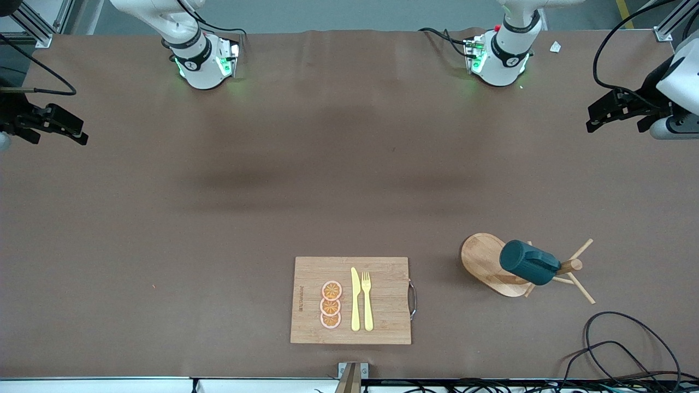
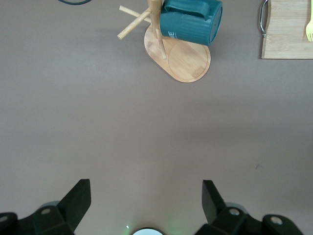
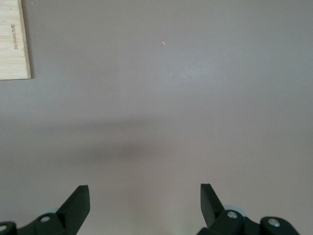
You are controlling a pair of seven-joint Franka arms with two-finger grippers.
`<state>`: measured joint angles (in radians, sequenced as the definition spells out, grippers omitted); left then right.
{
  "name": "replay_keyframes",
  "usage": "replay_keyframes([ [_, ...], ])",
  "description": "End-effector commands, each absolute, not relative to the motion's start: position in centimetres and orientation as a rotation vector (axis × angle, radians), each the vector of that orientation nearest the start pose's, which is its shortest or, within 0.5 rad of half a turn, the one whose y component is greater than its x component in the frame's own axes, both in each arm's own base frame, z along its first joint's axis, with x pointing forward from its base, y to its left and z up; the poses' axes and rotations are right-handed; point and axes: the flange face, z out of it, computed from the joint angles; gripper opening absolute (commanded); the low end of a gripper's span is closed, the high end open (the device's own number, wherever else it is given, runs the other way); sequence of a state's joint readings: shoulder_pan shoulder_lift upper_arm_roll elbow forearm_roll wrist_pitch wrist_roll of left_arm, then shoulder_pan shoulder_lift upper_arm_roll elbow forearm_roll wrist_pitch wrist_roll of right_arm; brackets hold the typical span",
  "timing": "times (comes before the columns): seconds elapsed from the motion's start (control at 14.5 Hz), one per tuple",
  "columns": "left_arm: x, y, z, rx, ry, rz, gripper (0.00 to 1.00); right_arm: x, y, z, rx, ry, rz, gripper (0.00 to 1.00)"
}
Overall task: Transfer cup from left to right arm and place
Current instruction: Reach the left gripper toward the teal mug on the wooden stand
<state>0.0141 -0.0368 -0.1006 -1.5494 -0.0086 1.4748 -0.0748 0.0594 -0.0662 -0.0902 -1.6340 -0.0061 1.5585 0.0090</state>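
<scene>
The dark teal cup (image 1: 528,262) hangs tilted on a peg of the wooden peg rack (image 1: 483,262), near the front camera toward the left arm's end of the table. It also shows in the left wrist view (image 2: 190,22) on the rack (image 2: 183,61). My left gripper (image 1: 591,121) is open and empty, up by the table's edge at the left arm's end, well away from the cup; in its wrist view (image 2: 146,188) only bare table lies between the fingers. My right gripper (image 1: 82,136) is open and empty at the right arm's end (image 3: 145,193).
A wooden cutting board (image 1: 382,305) lies beside the rack at mid-table near the front camera. It carries three orange slices (image 1: 331,304), a yellow knife (image 1: 355,299) and a fork (image 1: 367,300). Black cables (image 1: 617,349) loop at the near corner at the left arm's end.
</scene>
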Motion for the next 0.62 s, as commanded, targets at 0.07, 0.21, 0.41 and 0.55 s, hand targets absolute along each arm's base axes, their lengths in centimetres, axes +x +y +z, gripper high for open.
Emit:
replay_keyframes([
  [0.07,53.3,-4.7,65.1,-3.146,0.018,0.052,1.00,52.7,-2.0,63.4,-3.152,0.065,0.010,1.00],
  [0.21,53.5,-4.7,65.0,-3.148,0.018,0.054,1.00,52.7,-1.9,63.5,-3.152,0.063,0.010,1.00],
  [0.41,54.5,-4.6,64.7,-3.151,0.023,0.057,1.00,52.7,-1.8,63.4,-3.152,0.063,0.008,1.00],
  [0.55,54.7,-4.9,64.2,-3.157,-0.012,0.070,1.00,52.7,-1.9,63.4,-3.152,0.063,0.008,1.00],
])
